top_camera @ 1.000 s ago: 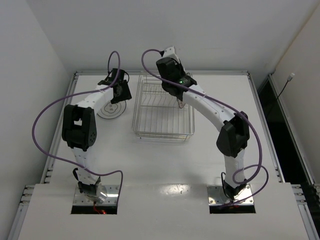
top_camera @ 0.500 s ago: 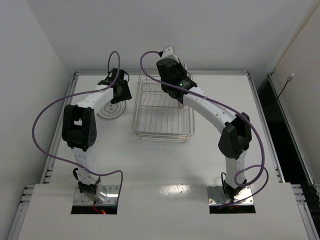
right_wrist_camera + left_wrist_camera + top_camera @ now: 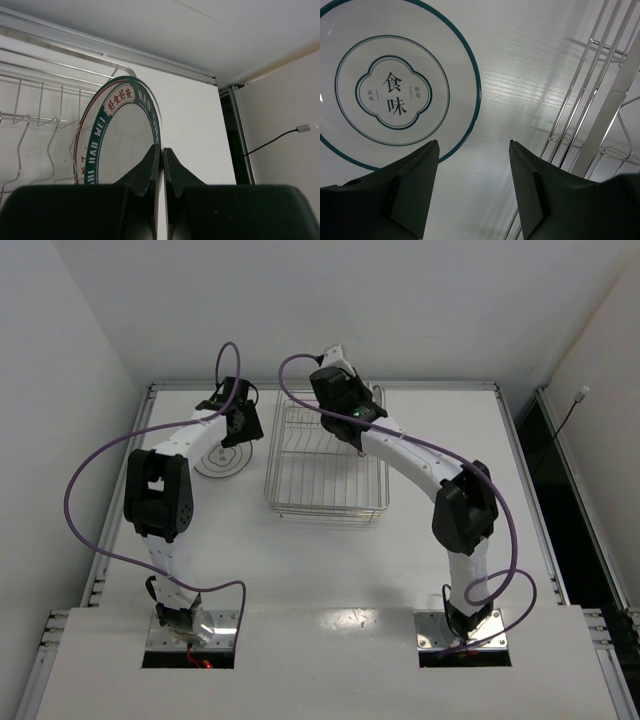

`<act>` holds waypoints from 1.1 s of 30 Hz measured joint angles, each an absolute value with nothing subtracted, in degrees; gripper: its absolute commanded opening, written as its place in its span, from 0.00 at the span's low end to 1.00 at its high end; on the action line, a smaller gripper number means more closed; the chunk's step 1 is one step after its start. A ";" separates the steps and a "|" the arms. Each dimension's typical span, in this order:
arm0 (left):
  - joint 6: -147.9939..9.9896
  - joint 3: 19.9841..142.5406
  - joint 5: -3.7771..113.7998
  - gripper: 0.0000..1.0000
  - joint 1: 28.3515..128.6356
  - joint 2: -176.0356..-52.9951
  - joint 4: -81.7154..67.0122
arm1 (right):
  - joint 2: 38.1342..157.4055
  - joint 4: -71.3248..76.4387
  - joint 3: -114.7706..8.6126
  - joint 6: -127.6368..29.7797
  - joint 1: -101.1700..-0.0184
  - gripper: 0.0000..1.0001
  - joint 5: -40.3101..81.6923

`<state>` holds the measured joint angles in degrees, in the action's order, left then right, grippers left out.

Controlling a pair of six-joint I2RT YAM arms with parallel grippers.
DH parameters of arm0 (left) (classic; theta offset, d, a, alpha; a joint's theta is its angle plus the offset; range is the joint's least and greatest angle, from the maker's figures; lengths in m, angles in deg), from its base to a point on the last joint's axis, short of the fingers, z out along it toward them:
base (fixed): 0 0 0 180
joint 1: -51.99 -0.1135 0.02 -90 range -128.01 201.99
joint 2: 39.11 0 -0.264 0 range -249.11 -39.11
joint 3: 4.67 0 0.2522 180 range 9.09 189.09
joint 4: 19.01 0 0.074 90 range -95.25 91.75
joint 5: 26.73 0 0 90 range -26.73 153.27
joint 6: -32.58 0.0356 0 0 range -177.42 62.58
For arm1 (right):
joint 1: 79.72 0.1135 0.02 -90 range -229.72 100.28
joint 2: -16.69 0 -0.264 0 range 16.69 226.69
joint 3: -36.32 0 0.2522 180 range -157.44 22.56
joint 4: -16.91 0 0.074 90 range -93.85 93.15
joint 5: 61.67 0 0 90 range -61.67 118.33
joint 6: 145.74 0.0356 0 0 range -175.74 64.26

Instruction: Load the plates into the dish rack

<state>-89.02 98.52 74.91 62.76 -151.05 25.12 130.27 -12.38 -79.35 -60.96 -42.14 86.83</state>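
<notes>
Plates in view numbered two. One ringed plate lay flat on the table just left of the dish rack. The left gripper hung over its edge, jaws apart and empty. One dark-rimmed plate stood upright at the rack's far right corner, its rim pinched by the right gripper; whether it sat between dividers could not be told. Purple cables looped beside both arms.

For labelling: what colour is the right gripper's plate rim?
The plate has a dark green rim with white letters; the right wrist view shows it best.
</notes>
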 measured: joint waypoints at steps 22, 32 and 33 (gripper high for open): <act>-94.81 95.13 89.12 0.94 62.37 -143.86 26.41 | 137.26 -28.46 -85.58 -47.25 -44.37 0.26 81.81; -98.81 88.10 80.55 0.95 50.06 -143.77 23.77 | 133.57 -36.97 -91.66 -43.78 -42.79 0.50 80.19; -99.20 87.16 78.50 0.95 47.61 -144.12 22.91 | 131.45 -37.29 -90.72 -43.32 -42.18 0.50 79.58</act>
<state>-99.20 87.16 78.50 47.61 -144.12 22.91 131.45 -37.29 -90.72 -43.32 -42.18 79.58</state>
